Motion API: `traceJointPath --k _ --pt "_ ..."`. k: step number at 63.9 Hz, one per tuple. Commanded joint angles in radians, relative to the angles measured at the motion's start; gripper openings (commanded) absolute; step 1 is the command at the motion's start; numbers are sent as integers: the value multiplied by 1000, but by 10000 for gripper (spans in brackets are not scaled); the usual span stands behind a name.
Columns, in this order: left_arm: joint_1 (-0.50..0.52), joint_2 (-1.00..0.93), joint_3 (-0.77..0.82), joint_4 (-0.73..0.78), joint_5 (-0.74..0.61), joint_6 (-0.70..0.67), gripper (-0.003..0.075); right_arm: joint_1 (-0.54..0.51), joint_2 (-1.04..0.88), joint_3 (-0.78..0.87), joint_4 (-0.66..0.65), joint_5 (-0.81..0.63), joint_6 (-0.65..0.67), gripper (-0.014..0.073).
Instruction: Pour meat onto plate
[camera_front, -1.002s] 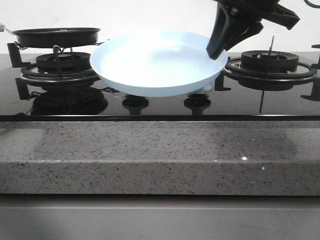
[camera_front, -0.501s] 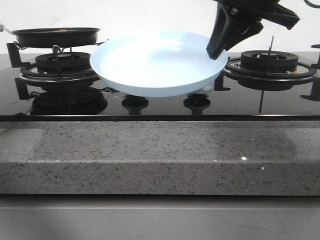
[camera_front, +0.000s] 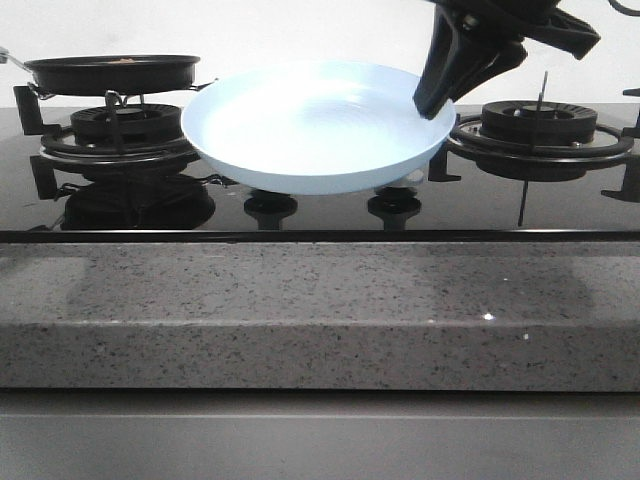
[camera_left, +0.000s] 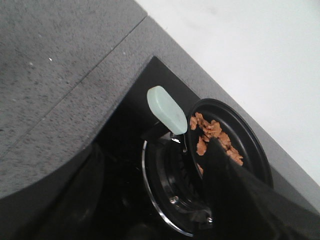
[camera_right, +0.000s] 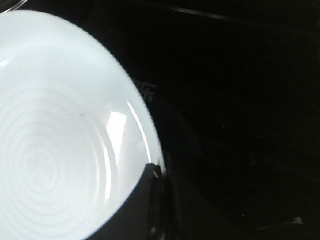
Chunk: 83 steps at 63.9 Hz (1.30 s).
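Observation:
The pale-blue plate is empty and held just above the middle of the black stove top. My right gripper is shut on its right rim; in the right wrist view one dark finger lies over the plate edge. The meat is a heap of reddish-brown pieces in the black frying pan, which sits on the left burner. The pan has a pale-green handle tip. My left gripper is open near that handle, its fingers partly apart with the handle tip and the pan between them in the left wrist view.
A second burner stands at the right behind my right arm. Two stove knobs sit under the plate. A grey speckled counter ledge runs along the front. A white wall is behind.

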Motion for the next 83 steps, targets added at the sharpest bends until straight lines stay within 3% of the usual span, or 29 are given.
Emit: traceJointPath --k 1,7,32,68,76,83 --pt "39 60 -86 -256 103 189 408 1 -52 -23 24 -42 -8 -71" --pt "62 147 -127 -357 157 230 408 1 -52 -23 24 -42 -8 -71" --pt "62 384 -286 -493 279 275 408 1 -52 -23 24 -42 -8 -71" --pt "62 471 -313 -635 283 359 403 1 -52 -23 24 -42 -8 -71" --pt "62 476 -313 -649 289 374 340 1 -52 -23 24 -42 -8 -71" --pt "62 479 -313 -649 293 374 220 1 -52 -23 24 -42 -8 -71"
